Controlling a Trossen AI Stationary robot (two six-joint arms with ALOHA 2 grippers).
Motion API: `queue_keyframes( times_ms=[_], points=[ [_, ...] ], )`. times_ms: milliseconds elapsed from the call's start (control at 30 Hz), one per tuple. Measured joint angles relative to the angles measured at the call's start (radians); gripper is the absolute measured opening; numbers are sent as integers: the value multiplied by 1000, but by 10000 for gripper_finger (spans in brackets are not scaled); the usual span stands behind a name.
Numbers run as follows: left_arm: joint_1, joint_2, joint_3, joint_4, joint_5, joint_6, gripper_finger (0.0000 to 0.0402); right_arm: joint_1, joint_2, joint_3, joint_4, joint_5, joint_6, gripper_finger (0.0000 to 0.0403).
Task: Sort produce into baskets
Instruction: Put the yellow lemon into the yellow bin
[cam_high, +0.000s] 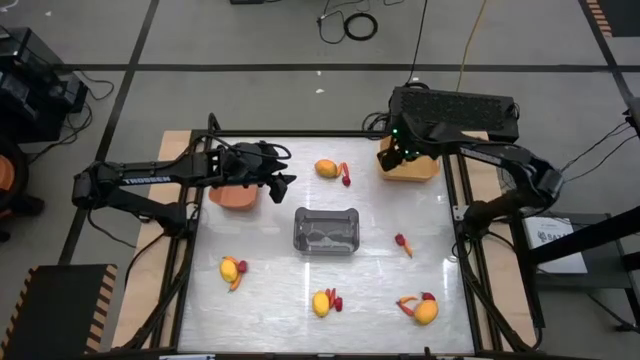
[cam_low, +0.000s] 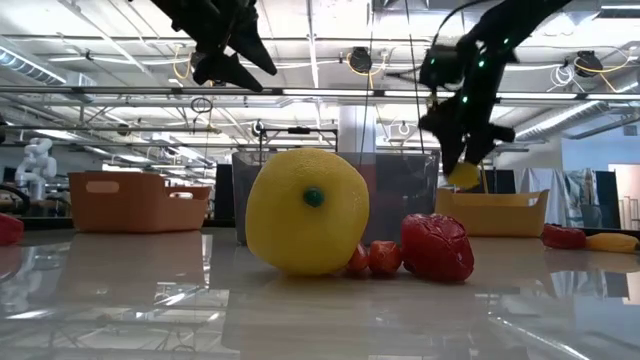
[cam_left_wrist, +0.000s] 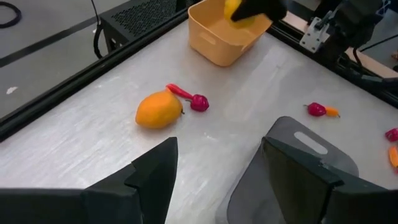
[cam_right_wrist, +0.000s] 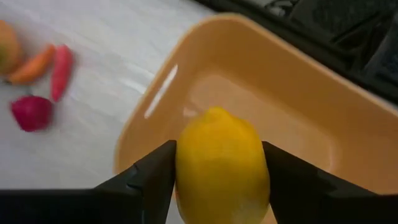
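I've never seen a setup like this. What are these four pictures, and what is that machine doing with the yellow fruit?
It is a robot with two dark arms at a table, filmed from four places: from above, from table height, and from a camera on each wrist. The right gripper holds a yellow lemon over the yellow basket, fingers on either side of it. The left gripper hangs open above the table near the terracotta basket. A grey basket sits mid-table, with small toy fruit clusters scattered around it.
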Motion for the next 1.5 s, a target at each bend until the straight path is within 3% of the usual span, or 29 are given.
queue_keyframes(
  times_ms=[200, 400, 600, 767, 967, 1233, 1500],
  points=[
    [-29, 0, 0, 0, -2, -3, 238, -12, 71, 0, 1, 0, -26, 250],
    [-59, 0, 0, 0, -5, -3, 238, -17, 61, 9, 3, -5, -25, 271],
    [-74, 0, 0, 0, -5, -4, 238, -10, 34, 136, 8, -77, -29, 274],
    [-85, 0, 0, 0, -5, -4, 238, 47, 35, 236, 63, -87, -72, 274],
    [-100, 0, 0, -3, -5, -1, 238, 142, 63, 244, 203, -109, -145, 274],
    [-105, 1, 0, -76, -6, -1, 238, 210, 225, 245, 355, -312, -175, 283],
    [-105, 1, 0, -79, -5, -1, 238, 220, 423, 369, 366, -320, -358, 326]
  ],
)
